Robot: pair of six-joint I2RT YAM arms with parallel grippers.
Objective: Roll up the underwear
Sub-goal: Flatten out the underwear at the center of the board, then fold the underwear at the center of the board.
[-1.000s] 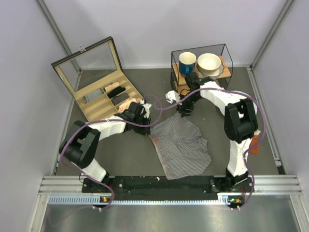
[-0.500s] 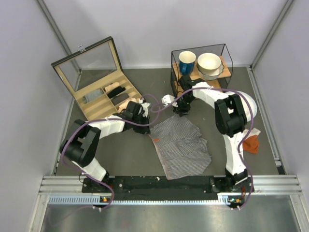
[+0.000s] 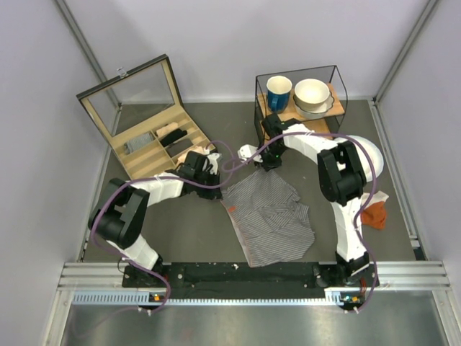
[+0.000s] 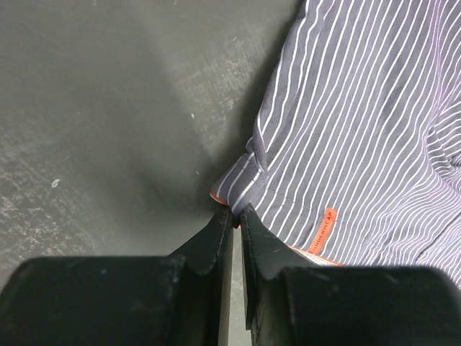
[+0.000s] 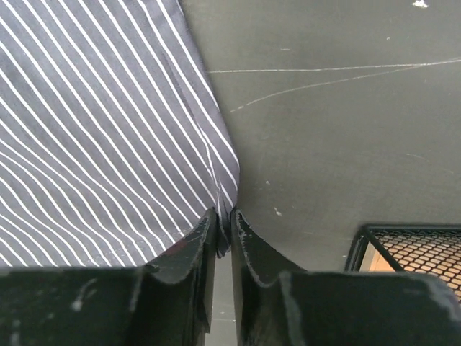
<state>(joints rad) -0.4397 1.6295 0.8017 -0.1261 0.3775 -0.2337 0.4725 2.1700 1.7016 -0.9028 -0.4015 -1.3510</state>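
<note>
Grey pinstriped underwear point(image 3: 270, 216) spread flat; left gripper point(image 4: 236, 213) pinched tight on left corner — right gripper point(image 5: 224, 216) pinched on far corner.

The underwear point(image 3: 270, 216) lies spread on the dark table point(image 3: 180, 231). A wooden box point(image 3: 155, 148), a wire rack point(image 3: 256, 97) and an orange cloth point(image 3: 374, 214) rest there too.

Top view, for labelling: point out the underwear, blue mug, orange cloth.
underwear point(image 3: 270, 220), top view, middle of the striped fabric.
blue mug point(image 3: 279, 101), top view, blue side wall.
orange cloth point(image 3: 374, 215), top view, its centre.
</note>
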